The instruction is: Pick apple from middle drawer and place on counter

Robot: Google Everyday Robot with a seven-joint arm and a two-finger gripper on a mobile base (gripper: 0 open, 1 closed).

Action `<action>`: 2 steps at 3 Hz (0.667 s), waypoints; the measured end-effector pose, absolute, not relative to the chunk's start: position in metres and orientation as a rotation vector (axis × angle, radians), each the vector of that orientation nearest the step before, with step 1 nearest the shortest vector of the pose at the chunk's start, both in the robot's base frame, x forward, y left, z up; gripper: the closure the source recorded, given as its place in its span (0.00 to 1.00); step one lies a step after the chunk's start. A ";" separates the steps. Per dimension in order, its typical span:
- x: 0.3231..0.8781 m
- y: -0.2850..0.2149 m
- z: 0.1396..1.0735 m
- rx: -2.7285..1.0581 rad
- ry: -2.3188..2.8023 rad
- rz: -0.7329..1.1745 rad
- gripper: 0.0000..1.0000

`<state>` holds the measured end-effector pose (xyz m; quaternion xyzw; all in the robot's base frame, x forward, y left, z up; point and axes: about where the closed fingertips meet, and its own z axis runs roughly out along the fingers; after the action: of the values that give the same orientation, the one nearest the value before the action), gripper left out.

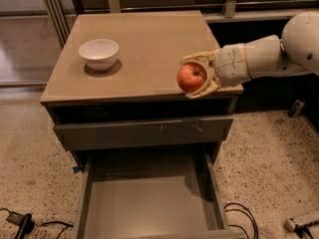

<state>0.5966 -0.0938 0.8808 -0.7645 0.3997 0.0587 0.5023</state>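
Observation:
My gripper comes in from the right and is shut on the red apple, with one pale finger above it and one below. The apple hangs in the air over the front right part of the tan counter, near its front edge. The middle drawer is pulled out below, and its dark-grey floor holds nothing. My white arm reaches across the counter's right edge.
A white bowl stands on the counter's left side. The grey drawer front with pale scratches is closed above the open drawer. Cables lie on the speckled floor right of the drawer, and a black plug lies at left.

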 end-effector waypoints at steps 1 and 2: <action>0.598 -0.092 0.881 -1.850 0.964 0.144 1.00; 0.618 -0.087 0.888 -1.871 0.945 0.151 1.00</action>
<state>0.6175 -0.0873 0.8876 -0.7727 0.3900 0.0623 0.4968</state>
